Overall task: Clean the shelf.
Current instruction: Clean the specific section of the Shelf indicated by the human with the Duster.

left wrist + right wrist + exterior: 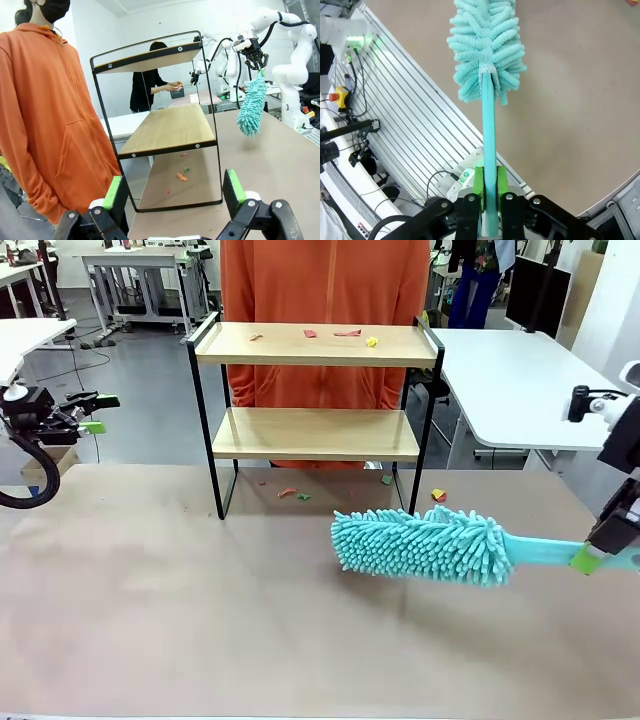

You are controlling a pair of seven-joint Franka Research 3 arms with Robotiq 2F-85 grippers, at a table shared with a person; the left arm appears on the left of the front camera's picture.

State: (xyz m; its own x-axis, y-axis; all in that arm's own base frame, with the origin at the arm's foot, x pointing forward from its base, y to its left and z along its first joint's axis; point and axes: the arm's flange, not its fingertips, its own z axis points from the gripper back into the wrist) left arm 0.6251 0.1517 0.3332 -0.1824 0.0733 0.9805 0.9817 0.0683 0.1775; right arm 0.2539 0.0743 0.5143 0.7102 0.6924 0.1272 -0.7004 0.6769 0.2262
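The shelf (pixel 300 345) stands at the far side of the table (pixel 200 620), straight ahead of the left gripper (pixel 174 190), whose fingers are spread and empty. Scraps (pixel 347 333) lie on its top board. The right gripper (pixel 489 180) clamps the handle of the duster (pixel 420 545) between its pads. The fluffy head reaches beyond the fingertips, near the shelf's right leg.

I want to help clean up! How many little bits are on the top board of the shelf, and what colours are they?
Red bits: 3
Yellow bits: 1
Total: 4 bits on the top board of the shelf
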